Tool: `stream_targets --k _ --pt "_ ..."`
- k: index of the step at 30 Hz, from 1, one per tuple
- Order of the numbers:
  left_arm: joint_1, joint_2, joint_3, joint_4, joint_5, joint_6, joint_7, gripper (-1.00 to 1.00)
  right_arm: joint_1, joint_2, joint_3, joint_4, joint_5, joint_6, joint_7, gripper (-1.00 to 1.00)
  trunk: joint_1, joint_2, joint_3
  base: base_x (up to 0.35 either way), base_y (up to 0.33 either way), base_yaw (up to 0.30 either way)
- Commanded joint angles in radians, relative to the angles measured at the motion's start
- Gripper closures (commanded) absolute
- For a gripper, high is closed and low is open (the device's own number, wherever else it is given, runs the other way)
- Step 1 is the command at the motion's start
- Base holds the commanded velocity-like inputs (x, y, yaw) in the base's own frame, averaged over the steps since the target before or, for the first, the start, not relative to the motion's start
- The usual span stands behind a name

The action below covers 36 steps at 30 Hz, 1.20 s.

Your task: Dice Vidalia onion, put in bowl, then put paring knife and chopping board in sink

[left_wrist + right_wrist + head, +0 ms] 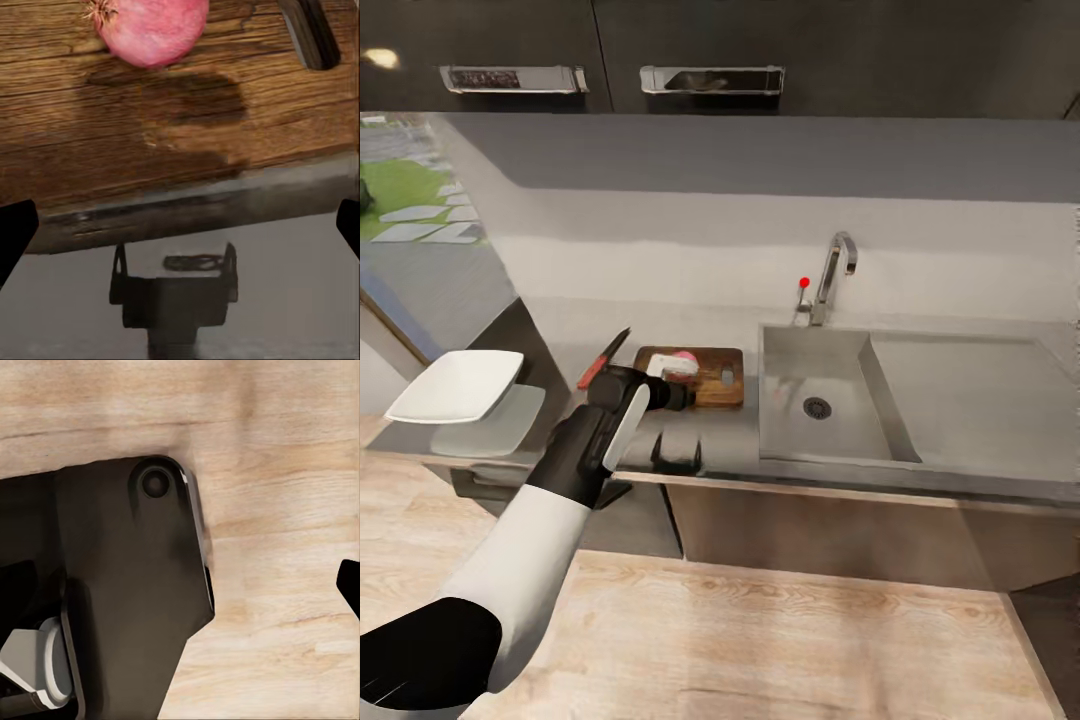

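The left gripper [676, 458] hangs over the countertop's [720, 435] near edge, fingers spread and empty. Beyond it the Vidalia onion [152, 30] sits whole on the chopping board [712, 385]. The paring knife [603, 358] lies just left (fetch it by the red handle). The right fingers' state I cannot tell.

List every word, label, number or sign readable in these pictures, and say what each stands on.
No readable text.
The faucet bears only a plain red dot, no lettering.
The two upper cabinet handles show blurred reflections, not writing.
The chopping board, Vidalia onion, bowl and paring knife carry no markings.
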Motion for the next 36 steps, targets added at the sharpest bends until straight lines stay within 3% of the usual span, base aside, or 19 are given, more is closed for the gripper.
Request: stream_targets --k 1,18,27,32,36 --pt "-0.001 0.0 -0.001 0.003 0.011 0.003 0.01 -1.0 0.001 0.0 -0.001 -0.002 -0.006 -0.001 0.003 -1.0 0.0 -0.002 -0.002 -0.336 0.0 0.0" --pt "-0.001 -0.001 -0.002 0.04 0.014 0.003 0.01 -1.0 0.0 0.001 -0.001 -0.002 -0.006 -0.001 0.003 -1.0 0.0 -0.002 -0.002 -0.336 0.0 0.0" --pt "-0.001 -0.001 -0.002 0.131 0.015 -0.001 0.009 -1.0 0.0 0.001 -0.001 -0.002 -0.006 -0.001 0.003 -1.0 0.0 -0.002 -0.002 -0.336 0.0 0.0" --pt "-0.001 -0.004 -0.004 0.313 0.017 -0.026 0.002 -1.0 0.0 0.0 -0.001 -0.002 -0.005 -0.001 0.003 -1.0 0.0 -0.002 -0.002 -0.335 0.0 0.0" --pt "-0.001 -0.01 -0.004 0.649 0.017 -0.291 -0.002 -1.0 0.0 0.0 -0.001 -0.003 -0.004 -0.001 0.003 -1.0 0.0 -0.002 -0.002 -0.306 0.0 0.0"
